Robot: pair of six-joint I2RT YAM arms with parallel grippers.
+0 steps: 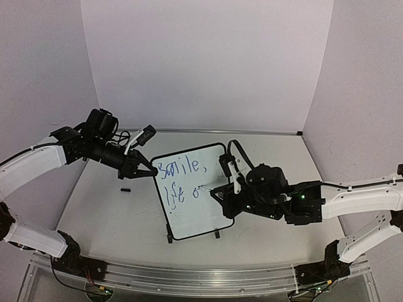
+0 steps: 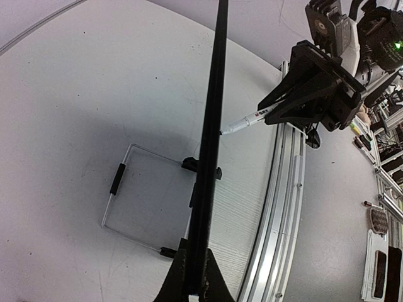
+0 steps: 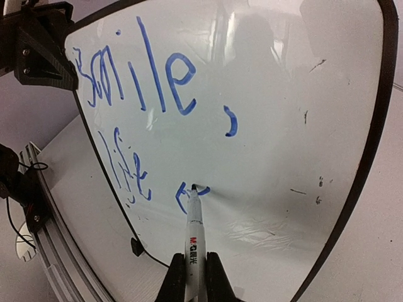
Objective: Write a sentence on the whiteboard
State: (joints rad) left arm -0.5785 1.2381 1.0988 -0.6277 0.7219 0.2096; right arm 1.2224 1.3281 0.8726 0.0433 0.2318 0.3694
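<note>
The whiteboard (image 1: 195, 207), white with a thin black frame, stands tilted at the table's middle. Blue writing (image 1: 182, 168) on it reads "Smile," above "life" and a partly drawn letter; it fills the right wrist view (image 3: 151, 75). My left gripper (image 1: 146, 170) is shut on the board's upper left frame edge (image 2: 211, 157), seen edge-on in the left wrist view. My right gripper (image 1: 221, 194) is shut on a white marker (image 3: 194, 242). The marker tip (image 3: 194, 187) touches the board at the partly drawn blue letter (image 3: 184, 198). The marker also shows in the left wrist view (image 2: 245, 121).
A small black marker cap (image 1: 125, 188) lies on the table left of the board. The board's wire stand (image 2: 132, 189) and black feet (image 1: 217, 234) rest on the table. An aluminium rail (image 1: 189, 280) runs along the near edge. White walls enclose the back and sides.
</note>
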